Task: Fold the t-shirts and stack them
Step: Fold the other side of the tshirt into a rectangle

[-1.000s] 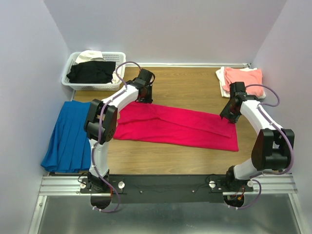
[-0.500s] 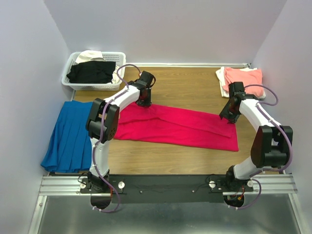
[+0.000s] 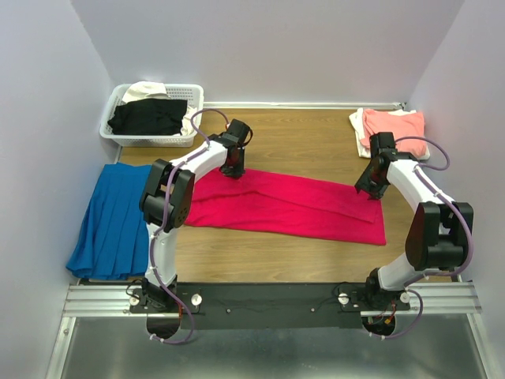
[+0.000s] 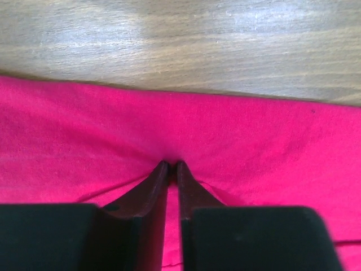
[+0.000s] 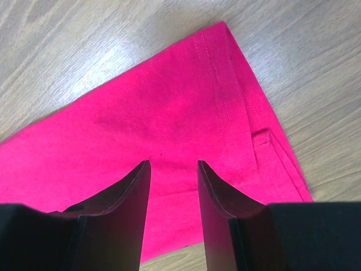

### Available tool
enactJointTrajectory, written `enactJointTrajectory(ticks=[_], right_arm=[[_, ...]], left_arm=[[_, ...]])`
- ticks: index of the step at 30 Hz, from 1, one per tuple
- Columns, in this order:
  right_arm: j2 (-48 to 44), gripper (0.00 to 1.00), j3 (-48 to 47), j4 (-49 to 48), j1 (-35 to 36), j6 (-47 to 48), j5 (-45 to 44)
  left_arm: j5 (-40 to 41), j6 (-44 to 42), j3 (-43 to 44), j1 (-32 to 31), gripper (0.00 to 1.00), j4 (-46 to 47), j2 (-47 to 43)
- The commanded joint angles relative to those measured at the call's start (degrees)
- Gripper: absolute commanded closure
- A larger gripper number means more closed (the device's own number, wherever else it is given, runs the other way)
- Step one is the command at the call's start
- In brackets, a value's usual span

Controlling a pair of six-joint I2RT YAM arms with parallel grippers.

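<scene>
Left end effector (image 4: 172, 165) has clamped the red t-shirt (image 3: 284, 201); right end effector (image 5: 173, 164) gapes open.

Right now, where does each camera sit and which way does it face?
Top external: above and behind the robot, looking down at the table; left arm and right arm show.
Left wrist: on the left arm, facing down; left end effector pinches the red t-shirt.
Right wrist: on the right arm, facing down; right end effector open over the shirt's corner.
All three share the red t-shirt.
</scene>
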State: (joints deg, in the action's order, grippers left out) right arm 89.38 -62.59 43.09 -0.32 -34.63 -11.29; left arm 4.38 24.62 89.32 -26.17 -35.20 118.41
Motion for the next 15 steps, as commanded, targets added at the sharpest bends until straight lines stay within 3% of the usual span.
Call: enactJointTrajectory(ticks=[1,3,12,14,15], right_arm=[[1.0,0.53,-1.2,-0.5,0.2,-0.3,-1.6],[0.9,0.53,-1.1,-0.5,0.2,-0.4,-1.6],[1.4,0.53,-0.9,-0.7,0.2,-0.5,-1.5],[1.4,0.53,-0.8,-0.8,0.2,-0.5,-1.5],[1.5,0.53,-0.6,-0.9,0.2,-0.5,-1.3]], left_arm=[[-0.5,-0.3,-0.9,-0.5,0.91,-1.9,-2.1],[0.2,-0.1,-1.0,-0.7,0.99,-2.4,-2.8],[1.4,0.3,-4.4,-1.9,1.00,-3.7,-7.6],[1.2,0.1,-4.7,-2.0,0.96,-3.7,-7.9],[1.0,0.0,-4.8,-2.0,0.86,-3.7,-8.0]])
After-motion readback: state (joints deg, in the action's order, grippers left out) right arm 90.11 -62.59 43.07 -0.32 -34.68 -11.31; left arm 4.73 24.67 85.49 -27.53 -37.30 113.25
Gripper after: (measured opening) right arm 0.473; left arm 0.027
